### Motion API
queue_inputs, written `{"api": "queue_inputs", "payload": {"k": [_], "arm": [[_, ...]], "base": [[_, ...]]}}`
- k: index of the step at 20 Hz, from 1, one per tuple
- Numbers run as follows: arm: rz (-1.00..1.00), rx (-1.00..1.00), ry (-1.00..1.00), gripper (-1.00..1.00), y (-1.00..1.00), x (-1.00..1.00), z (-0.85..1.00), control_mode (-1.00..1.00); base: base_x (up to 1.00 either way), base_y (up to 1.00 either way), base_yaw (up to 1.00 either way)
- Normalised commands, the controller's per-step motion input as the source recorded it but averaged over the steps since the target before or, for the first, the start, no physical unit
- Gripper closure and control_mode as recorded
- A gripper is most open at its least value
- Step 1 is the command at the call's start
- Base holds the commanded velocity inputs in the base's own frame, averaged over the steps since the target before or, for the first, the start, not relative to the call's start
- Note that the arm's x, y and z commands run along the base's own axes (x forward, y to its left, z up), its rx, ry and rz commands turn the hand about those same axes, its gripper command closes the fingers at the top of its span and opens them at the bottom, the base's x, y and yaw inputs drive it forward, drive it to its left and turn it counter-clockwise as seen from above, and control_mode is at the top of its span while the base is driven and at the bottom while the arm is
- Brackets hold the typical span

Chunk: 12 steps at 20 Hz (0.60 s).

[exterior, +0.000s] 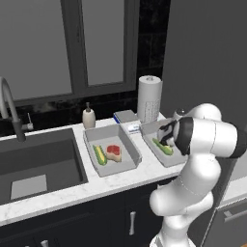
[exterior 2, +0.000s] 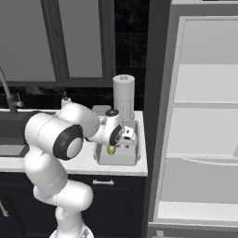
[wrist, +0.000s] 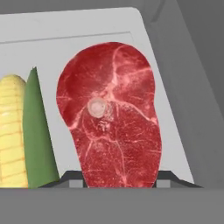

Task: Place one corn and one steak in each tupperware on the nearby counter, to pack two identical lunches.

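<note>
1. The worktop (exterior: 120, 181) is white marbled stone over dark cabinets, with a dark sink (exterior: 36, 164) let into its left part and a curved tap (exterior: 9, 108) behind the sink.
2. The white arm (exterior: 202, 159) rises at the right end of the worktop and bends forward over the right-hand tub.
3. A tall grey fridge (exterior 2: 204, 116) stands just to the right of the worktop's end.
4. Two light-grey tubs sit side by side on the worktop to the right of the sink: the left tub (exterior: 126, 144) and the right tub (exterior: 150, 129), near each other but apart.
5. A paper towel roll (exterior: 149, 99) stands upright behind the tubs, with a soap bottle (exterior: 88, 116) further left, near the sink's back corner.
6. The left tub holds a corn cob (exterior: 100, 155) and a steak (exterior: 114, 152) lying next to each other.
7. The right tub holds a second corn cob (wrist: 19, 131), yellow with a green husk, lying along its floor.
8. A second steak (wrist: 111, 118), red and marbled, sits in the right tub just beside that cob.
9. The gripper (wrist: 118, 181) is closed on the near end of this second steak, one dark fingertip on either side of it.
</note>
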Motion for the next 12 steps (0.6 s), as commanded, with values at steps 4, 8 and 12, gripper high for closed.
{"api": "queue_inputs", "payload": {"k": [4, 8, 12], "arm": [[0.00, 0.00, -0.01, -1.00, -0.03, 0.06, -0.02, -1.00], [0.00, 0.00, -0.12, -1.00, 0.00, -0.13, 0.36, -1.00], [0.00, -0.06, -0.26, -1.00, 0.05, -0.36, 0.84, -1.00]], "base": [[0.00, 0.00, 0.00], [0.00, 0.00, 0.00], [0.00, 0.00, 0.00]]}}
